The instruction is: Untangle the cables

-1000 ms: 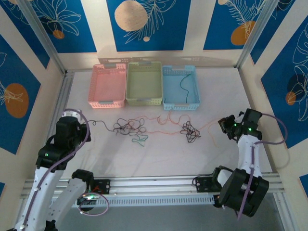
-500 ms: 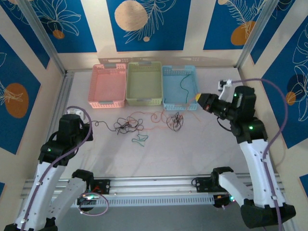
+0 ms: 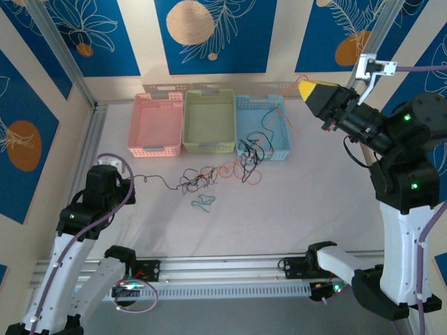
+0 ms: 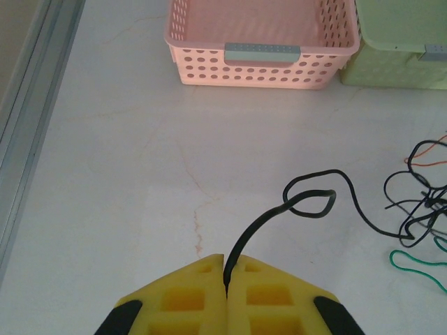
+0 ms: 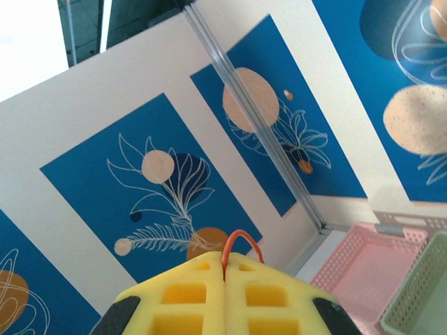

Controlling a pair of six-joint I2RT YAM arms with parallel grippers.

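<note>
- My left pincer (image 4: 225,273) is clamped tight on the very tip of the black cable (image 4: 260,225). The cable curls away ahead of the fingers and off to their right, hanging down towards the table.
- That cable looks thin, light and springy. I judge it would slip out under a hard tug, so the hold belongs close to the end.
- Further right of that pincer sits the first knot (image 3: 196,181), black and orange strands wound together. A loose green cable (image 3: 203,203) lies just nearer to me.
- A second clump (image 3: 248,149) hangs at the front wall of the blue basket (image 3: 262,155), below and to the left of my right pincer (image 5: 225,269).
- The right pincer is raised high and closed on a loop of the orange cable (image 5: 238,241), which pokes out above the fingertips.
- Soft wire like this likely tightens its knots when pulled taut. I'd expect slow pulls and a hold near the free ends to work best.
</note>
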